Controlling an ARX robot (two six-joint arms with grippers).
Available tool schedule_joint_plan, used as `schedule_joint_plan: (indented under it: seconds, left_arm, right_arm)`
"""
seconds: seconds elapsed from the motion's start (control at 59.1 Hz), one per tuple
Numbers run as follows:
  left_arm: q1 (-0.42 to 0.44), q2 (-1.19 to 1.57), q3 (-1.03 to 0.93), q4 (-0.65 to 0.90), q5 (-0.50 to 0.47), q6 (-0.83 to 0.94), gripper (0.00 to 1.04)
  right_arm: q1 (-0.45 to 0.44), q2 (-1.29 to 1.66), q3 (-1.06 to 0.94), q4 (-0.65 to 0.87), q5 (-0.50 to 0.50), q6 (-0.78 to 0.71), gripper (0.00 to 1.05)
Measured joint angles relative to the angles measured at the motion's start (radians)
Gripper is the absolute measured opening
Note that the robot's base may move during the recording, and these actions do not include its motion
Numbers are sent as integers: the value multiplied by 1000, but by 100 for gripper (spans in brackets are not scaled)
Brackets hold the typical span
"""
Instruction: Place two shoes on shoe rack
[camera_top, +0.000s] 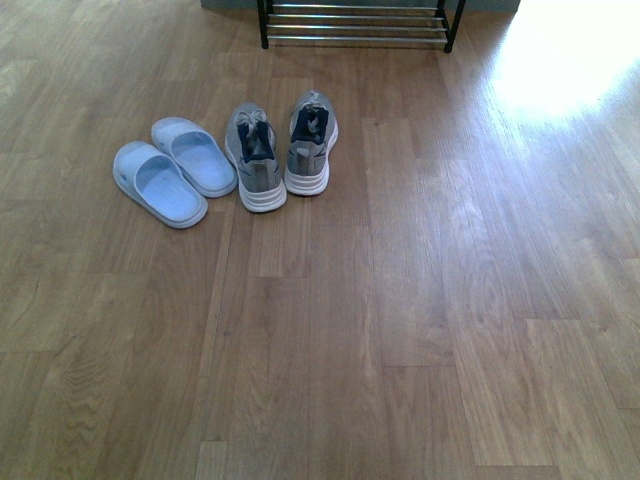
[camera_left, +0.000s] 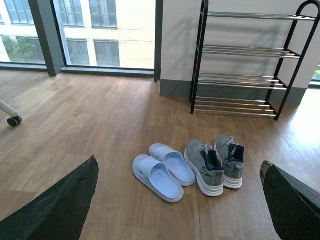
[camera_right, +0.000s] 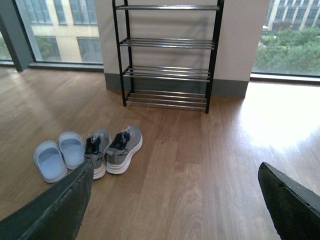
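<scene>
Wooden floor (camera_top: 420, 330) before the shoe rack (camera_top: 355, 25), which stands against the wall with all four chrome-bar shelves bare. Two pairs of shoes rest on the floor, well apart from the rack and on the robot's side of it. The grey sneakers (camera_top: 283, 155) stand side by side, heels toward the robot and toes toward the rack. The pale blue slide sandals (camera_top: 175, 170) lie just beside them, further from the rack's midline, on the robot's left. The left pincer (camera_left: 178, 163) has its fingers (camera_left: 60, 210) spread wide apart and grips nothing; the shoes lie beyond it, between it and the rack. The right pincer (camera_right: 176, 165) is likewise spread and unloaded, with the shoes beyond one finger (camera_right: 55, 210), untouched.
</scene>
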Motion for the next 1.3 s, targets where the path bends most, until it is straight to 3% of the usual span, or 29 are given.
schedule_joint_plan:
  seconds: [1.302]
  left_arm:
    - [0, 0, 0, 0, 0, 0, 95]
  right_arm:
    - [0, 0, 0, 0, 0, 0, 95]
